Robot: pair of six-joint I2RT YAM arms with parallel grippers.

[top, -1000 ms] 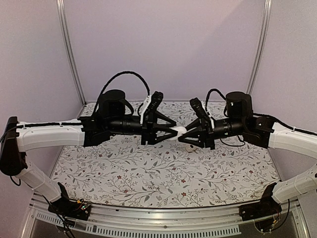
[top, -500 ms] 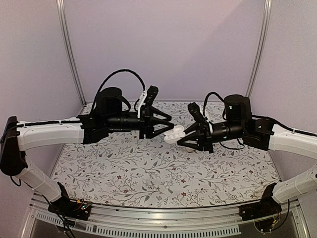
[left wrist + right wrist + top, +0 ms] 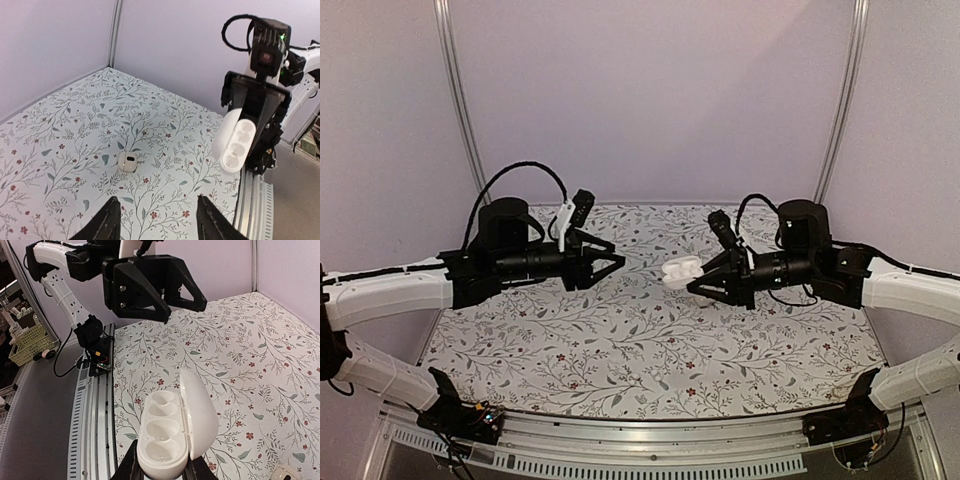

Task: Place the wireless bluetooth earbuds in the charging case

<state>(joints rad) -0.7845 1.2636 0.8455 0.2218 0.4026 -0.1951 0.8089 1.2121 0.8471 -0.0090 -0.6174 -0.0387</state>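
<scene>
- Your right gripper (image 3: 698, 284) pinches the charging case (image 3: 682, 271) by its base, in the air above the flowered table (image 3: 620, 350). The lid is swung open and the sockets show.
- Your left gripper (image 3: 157, 200) is spread, facing the case and well apart from it.
- A small white piece (image 3: 128, 162) with a dark spot lies on the table.

left arm (image 3: 390, 290): stretched inward, wrist level, raised
left gripper (image 3: 610, 263): jaws stood apart, empty, pointed at right gripper
right arm (image 3: 910, 288): stretched inward, wrist level, raised
right gripper (image 3: 698, 284): clamped on charging case (image 3: 682, 270), faced left gripper, well apart
</scene>
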